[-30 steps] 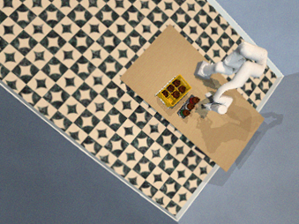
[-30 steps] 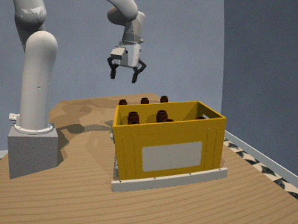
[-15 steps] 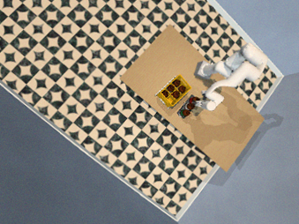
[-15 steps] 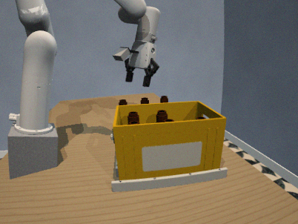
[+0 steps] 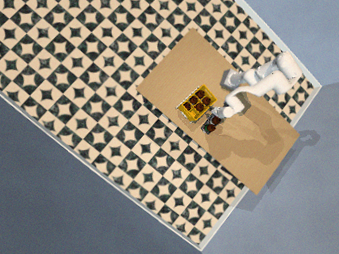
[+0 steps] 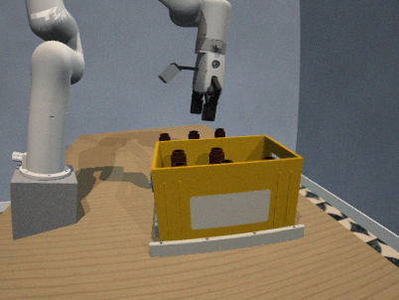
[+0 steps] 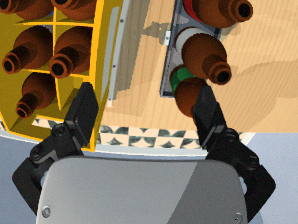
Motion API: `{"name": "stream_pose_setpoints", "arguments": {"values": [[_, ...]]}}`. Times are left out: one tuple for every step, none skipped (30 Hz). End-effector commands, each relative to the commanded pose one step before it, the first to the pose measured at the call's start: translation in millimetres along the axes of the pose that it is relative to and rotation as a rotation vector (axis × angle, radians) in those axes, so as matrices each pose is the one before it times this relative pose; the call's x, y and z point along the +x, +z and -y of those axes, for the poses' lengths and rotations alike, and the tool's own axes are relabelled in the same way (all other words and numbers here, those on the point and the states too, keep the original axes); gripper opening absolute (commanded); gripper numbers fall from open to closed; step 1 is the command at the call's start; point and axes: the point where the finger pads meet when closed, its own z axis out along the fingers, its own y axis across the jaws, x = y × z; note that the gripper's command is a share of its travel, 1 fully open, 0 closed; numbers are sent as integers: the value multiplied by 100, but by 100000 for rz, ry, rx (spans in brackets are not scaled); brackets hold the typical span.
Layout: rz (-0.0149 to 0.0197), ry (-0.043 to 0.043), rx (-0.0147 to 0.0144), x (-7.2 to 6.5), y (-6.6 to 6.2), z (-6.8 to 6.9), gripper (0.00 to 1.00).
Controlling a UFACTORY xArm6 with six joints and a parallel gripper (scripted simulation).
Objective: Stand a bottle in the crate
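The yellow crate [image 5: 186, 116] [image 6: 171, 199] [image 7: 99, 35] stands level, with brown bottles in every cell but one. The empty cell [image 7: 71, 98] is at the tray side, at the table-edge end. The grey tray [image 7: 169, 84] holds three upright bottles in a row: one with a red label [image 7: 215, 11] [image 6: 165, 136], one with a white label [image 7: 202, 52] [image 6: 194, 134] in the middle, and one with a green label [image 7: 186, 97] [image 6: 219, 132]. My gripper [image 7: 146, 95] [image 6: 202, 115] is open and empty, above the crate and tray. Its right finger hides the green-labelled bottle's neck.
A white rail [image 6: 228, 242] [image 7: 114, 63] runs along each of two crate sides. The wooden table [image 5: 176, 70] [image 6: 104, 263] ends just past the crate and tray, with the patterned floor [image 5: 147, 177] [image 7: 150, 137] beyond. The arm's grey base block [image 6: 45, 204] stands to one side.
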Motion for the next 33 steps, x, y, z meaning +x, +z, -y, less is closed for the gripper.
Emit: {"name": "stream_pose_setpoints", "arguments": {"values": [[2879,17188,-195,-472,-366,3132,100],[527,3501,-73,-122,-60,631,100],[0,0,0,0,0,0,100],[0,0,0,0,0,0,100],[223,1478,-31,-58,-26,266,100],[1743,11405,-257,-415,-208,2075,100],[356,2299,-55,-118,-44,413,100],[419,2694,-66,-144,-52,484,100],[580,3707,-94,-207,-73,666,100],[284,1811,-47,-109,-36,324,100],[947,5989,-163,-361,-123,1077,100],[573,3594,-102,-242,-76,641,100],[585,3640,-108,-258,-78,647,100],[605,3741,-115,-279,-82,663,100],[203,1247,-39,-99,-28,219,100],[1037,6345,-208,-497,-145,1123,100],[217,1317,-45,-114,-30,229,100],[953,5751,-203,-496,-136,1007,100],[157,941,-34,-88,-22,162,100],[0,0,0,0,0,0,100],[0,0,0,0,0,0,100],[961,5734,-217,-533,-140,993,100],[811,4800,-191,-475,-120,822,100],[665,3904,-163,-407,-99,661,100],[524,3061,-132,-331,-79,513,100],[393,2287,-101,-255,-60,380,100],[275,1596,-72,-182,-42,263,100],[174,1007,-46,-117,-27,165,100],[93,538,-25,-63,-14,88,100],[36,206,-10,-24,-5,34,100],[5,30,-1,-4,-1,5,100],[0,0,0,0,0,0,0],[0,0,0,0,0,0,0]]}}
